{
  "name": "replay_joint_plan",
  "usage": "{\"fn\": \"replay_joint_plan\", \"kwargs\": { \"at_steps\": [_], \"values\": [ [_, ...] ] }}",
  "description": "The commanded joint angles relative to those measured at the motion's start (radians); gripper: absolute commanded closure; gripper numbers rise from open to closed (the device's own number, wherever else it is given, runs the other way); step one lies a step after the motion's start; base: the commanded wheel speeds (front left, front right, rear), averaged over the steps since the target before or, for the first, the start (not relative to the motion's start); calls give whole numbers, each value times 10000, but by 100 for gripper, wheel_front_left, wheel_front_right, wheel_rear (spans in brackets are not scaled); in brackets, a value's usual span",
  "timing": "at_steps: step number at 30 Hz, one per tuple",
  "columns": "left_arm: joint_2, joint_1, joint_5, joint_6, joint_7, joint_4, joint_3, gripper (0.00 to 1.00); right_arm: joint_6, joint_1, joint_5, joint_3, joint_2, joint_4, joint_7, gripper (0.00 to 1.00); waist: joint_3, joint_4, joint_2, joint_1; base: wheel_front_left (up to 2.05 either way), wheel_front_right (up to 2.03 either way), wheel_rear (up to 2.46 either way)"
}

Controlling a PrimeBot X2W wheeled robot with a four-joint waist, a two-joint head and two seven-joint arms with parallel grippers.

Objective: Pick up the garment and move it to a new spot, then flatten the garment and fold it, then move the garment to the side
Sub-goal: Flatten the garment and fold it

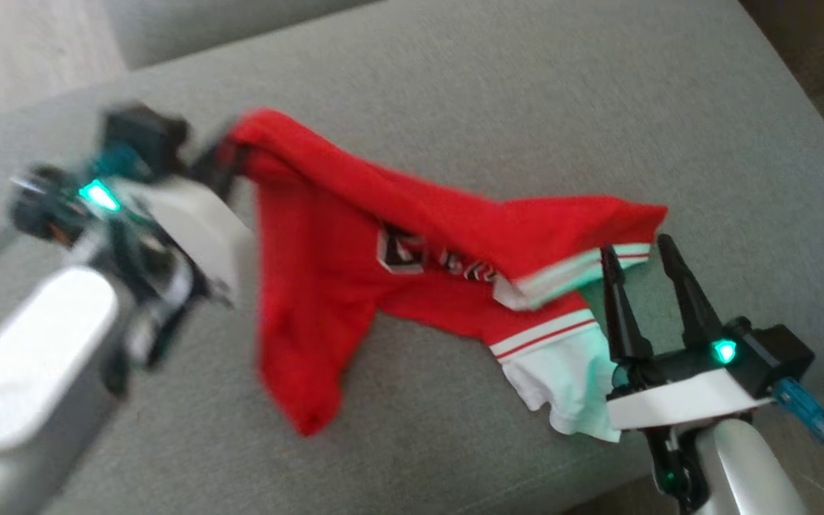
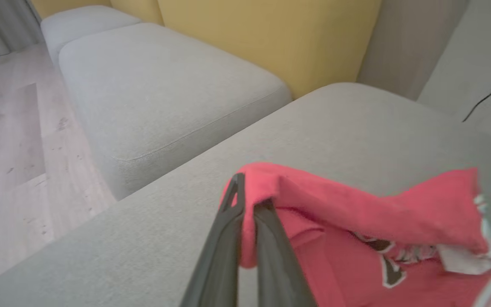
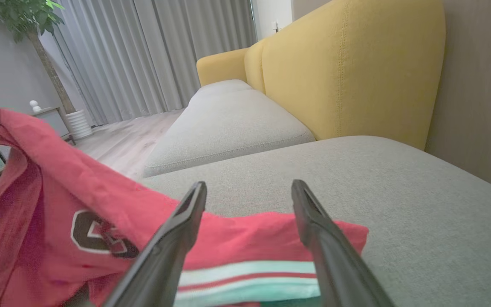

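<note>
Left gripper: clenched on a raised fold of the red jersey. Right gripper: released, fingers spread, striped trim just beside its tips. Jersey drapes between both grippers onto the grey sofa cushion.
</note>
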State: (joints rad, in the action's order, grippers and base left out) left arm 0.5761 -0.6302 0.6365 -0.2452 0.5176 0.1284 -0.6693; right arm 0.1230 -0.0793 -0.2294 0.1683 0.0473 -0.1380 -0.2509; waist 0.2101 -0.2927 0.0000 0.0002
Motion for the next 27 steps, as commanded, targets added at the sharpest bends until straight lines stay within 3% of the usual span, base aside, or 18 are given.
{"fn": "replay_joint_plan", "kwargs": {
  "at_steps": [1,7,14,15,16,21,27],
  "values": [
    [449,-768,-87,84,-24,15,625,100,77,-462,-50,294,29,354,-109,0,359,-309,0,-2,0,0,0],
    [650,-2464,-405,731,-519,-2808,1020,100,77,-842,-217,559,29,393,-109,0,1128,-861,0,-2,0,0,0],
    [695,-3596,-1070,991,-1388,-5445,971,100,77,-1110,-362,775,29,391,-109,0,1591,-1352,0,-2,0,0,0],
    [625,-3651,-1072,968,-1611,-5727,1017,67,77,-1115,-381,777,29,389,-109,0,1618,-1384,0,-2,0,0,0],
    [561,-3676,-1061,968,-1851,-5988,1060,0,77,-1115,-393,785,29,386,-109,0,1629,-1411,0,-2,0,0,0],
    [327,-3449,-896,1188,-2591,-6775,1076,0,77,-1005,-371,651,29,346,-109,0,1499,-1295,0,-2,0,0,0],
    [-52,-2507,-249,992,-3778,-6534,1579,0,77,-899,-131,401,29,352,-109,0,1120,-835,0,-2,0,0,0]
  ]
}}
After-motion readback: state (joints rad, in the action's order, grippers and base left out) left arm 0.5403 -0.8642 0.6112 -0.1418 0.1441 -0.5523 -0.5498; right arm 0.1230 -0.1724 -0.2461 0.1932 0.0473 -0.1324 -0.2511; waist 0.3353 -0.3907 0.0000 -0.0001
